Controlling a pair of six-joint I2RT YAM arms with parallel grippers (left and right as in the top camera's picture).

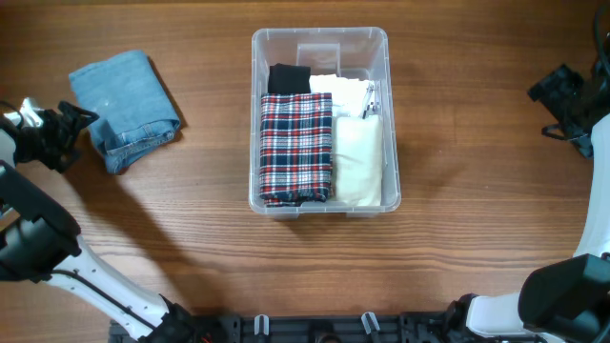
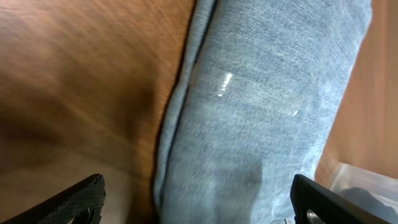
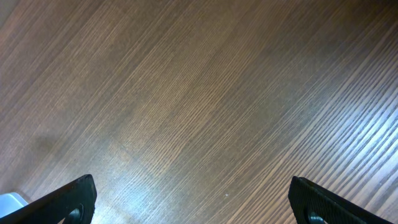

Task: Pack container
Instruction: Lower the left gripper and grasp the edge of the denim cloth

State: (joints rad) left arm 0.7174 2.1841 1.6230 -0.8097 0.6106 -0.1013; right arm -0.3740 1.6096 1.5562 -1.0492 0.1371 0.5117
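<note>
Just ahead of the left claw (image 2: 199, 202), jaws wide open and empty: folded jeans (image 1: 126, 110), lined up for a grab. Well beyond them, container (image 1: 320, 34), part-filled. Right claw (image 3: 193, 200) gaping too, empty, parked clear.

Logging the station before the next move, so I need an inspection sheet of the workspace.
Surface: wooden table, grain visible.
Job's things: container holds plaid garment, white garments, black item; folded jeans lie outside it.
Clutter: nothing seen.
Grippers: left gripper open over the jeans; right gripper open over table.
Cables: black ones along the robot's arms.
Surroundings: nothing seen.
</note>
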